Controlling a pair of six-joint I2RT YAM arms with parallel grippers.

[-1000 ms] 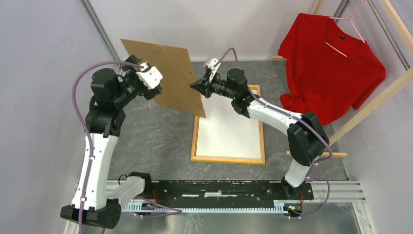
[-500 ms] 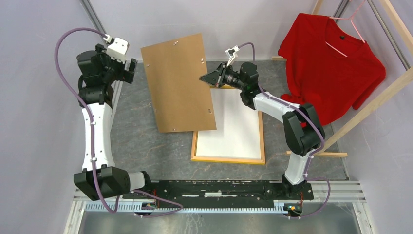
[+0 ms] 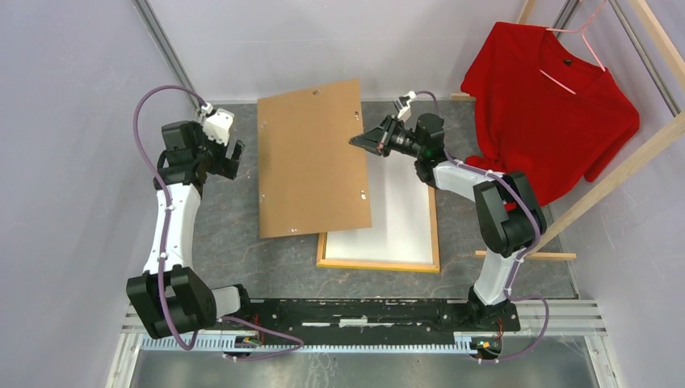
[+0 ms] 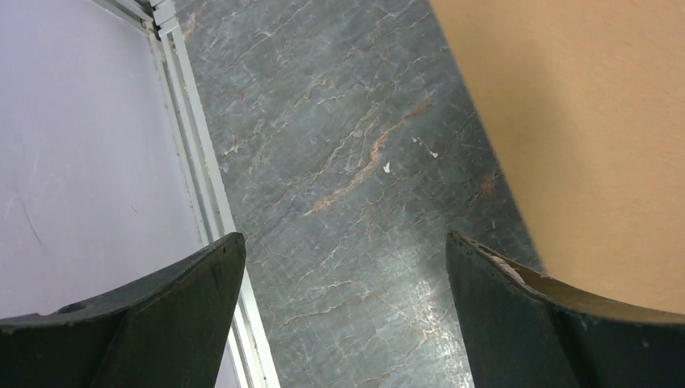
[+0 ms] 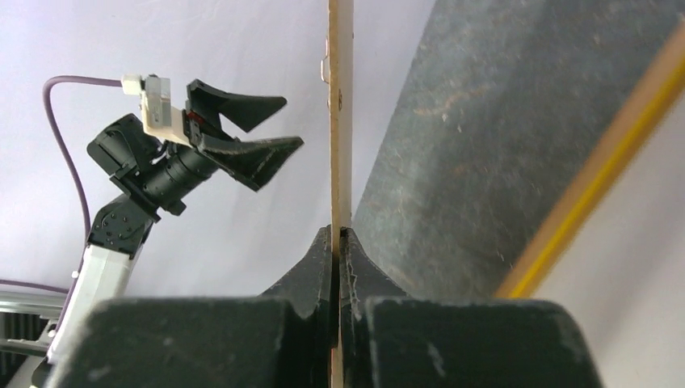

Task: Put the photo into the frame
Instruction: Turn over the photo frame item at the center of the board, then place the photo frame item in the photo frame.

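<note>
The brown backing panel point(image 3: 313, 158) hides the upper-left part of the frame point(image 3: 378, 264). The frame lies flat on the desk point(image 3: 234, 259) at centre, with the photo point(image 3: 392, 222) inside it, white side up. The right fingers point(image 5: 317, 271) are clamped on the panel's edge, above the frame's far end. The left fingers point(image 4: 153, 311) are spread wide and empty, left of the panel and well apart from the frame.

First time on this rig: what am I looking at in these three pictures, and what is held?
Two robot arms are bolted to a table. The wide picture looks down from above; the other two come from cameras on each wrist. The right claw is shut on the edge of a brown board, held tilted above it. The left claw is open, empty, beside the board. A frame lies flat with a white sheet inside. A red shirt hangs right.
</note>
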